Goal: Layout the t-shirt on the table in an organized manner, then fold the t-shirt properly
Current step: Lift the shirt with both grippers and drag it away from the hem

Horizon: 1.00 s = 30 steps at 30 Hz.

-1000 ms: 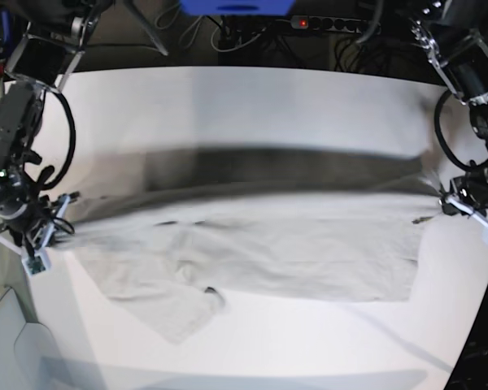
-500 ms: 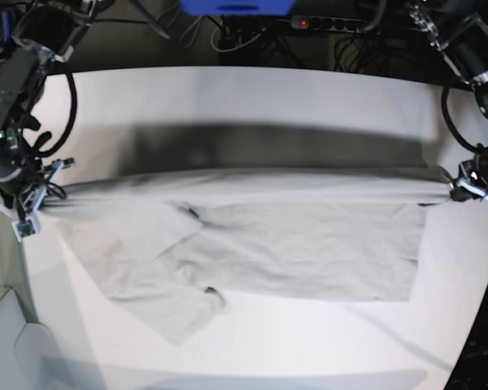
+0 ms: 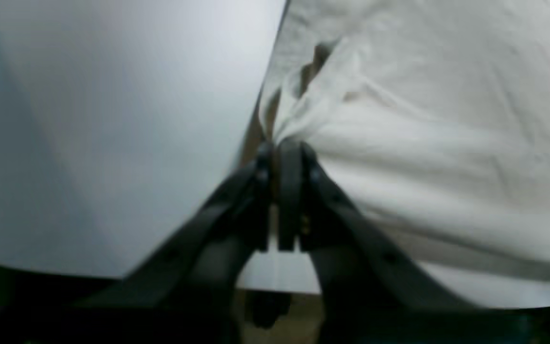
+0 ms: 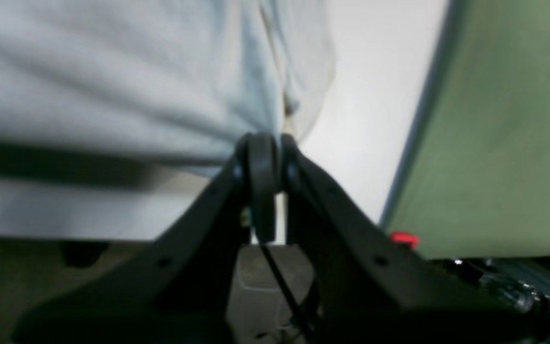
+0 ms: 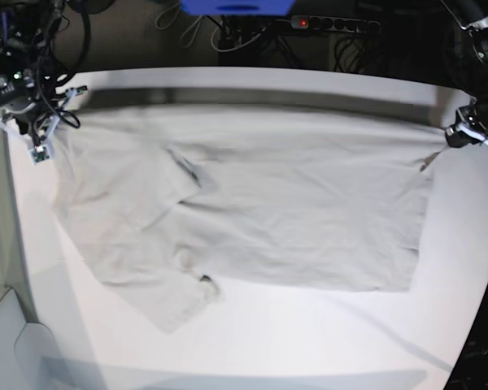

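Base — t-shirt point(image 5: 293, 211) spread on table point(image 5: 325, 341) | no legible writing

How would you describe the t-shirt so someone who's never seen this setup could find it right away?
Look at the big white table that fills the base view. Spread across it, held taut at its far corners by the left tool and right tool, is the t-shirt: pale grey-beige, the only cloth there.

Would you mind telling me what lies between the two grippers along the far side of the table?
In the base view, only the t-shirt spans between the right gripper and the left gripper; each is shut on a corner.
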Motion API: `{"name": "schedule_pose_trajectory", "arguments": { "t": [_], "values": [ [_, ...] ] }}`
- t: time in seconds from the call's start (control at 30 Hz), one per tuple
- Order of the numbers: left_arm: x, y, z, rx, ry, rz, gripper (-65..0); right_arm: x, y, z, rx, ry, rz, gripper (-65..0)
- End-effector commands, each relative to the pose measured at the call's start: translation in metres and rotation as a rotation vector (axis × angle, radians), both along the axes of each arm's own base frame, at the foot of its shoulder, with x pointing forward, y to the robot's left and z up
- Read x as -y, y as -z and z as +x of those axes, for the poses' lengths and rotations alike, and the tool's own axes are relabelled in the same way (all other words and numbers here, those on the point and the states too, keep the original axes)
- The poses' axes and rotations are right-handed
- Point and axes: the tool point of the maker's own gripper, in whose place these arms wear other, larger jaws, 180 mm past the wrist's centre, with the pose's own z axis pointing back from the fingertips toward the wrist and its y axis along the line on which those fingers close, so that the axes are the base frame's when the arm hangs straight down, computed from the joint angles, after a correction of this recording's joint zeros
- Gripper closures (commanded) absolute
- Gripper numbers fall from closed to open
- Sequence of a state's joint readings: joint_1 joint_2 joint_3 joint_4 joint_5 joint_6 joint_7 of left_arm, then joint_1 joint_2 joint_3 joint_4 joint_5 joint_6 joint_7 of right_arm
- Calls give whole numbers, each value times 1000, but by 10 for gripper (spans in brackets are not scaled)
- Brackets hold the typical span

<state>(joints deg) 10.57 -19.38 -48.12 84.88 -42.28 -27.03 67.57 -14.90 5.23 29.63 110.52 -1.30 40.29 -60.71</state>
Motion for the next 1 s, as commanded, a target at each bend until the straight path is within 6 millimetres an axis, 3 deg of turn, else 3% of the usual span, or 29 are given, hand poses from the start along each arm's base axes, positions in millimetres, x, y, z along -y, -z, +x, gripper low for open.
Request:
{"name": "schedule_pose_trajectory", "arguments": {
  "t": [0.0, 0.27, 0.47, 0.97],
  "values": [
    [-7, -14, 7, 41, 3, 27, -3, 2, -6, 2, 25, -4, -11, 0],
    [6, 14, -30, -53, -6, -8, -3, -10, 13, -33, -9, -25, 30, 0],
    [5, 24, -52, -103, -15, -10, -3, -11, 19, -45, -35, -25, 36, 0],
    [3, 26, -54, -113, -14, -4, -6, -3, 20, -55, -55, 1, 23, 0]
  ]
}}
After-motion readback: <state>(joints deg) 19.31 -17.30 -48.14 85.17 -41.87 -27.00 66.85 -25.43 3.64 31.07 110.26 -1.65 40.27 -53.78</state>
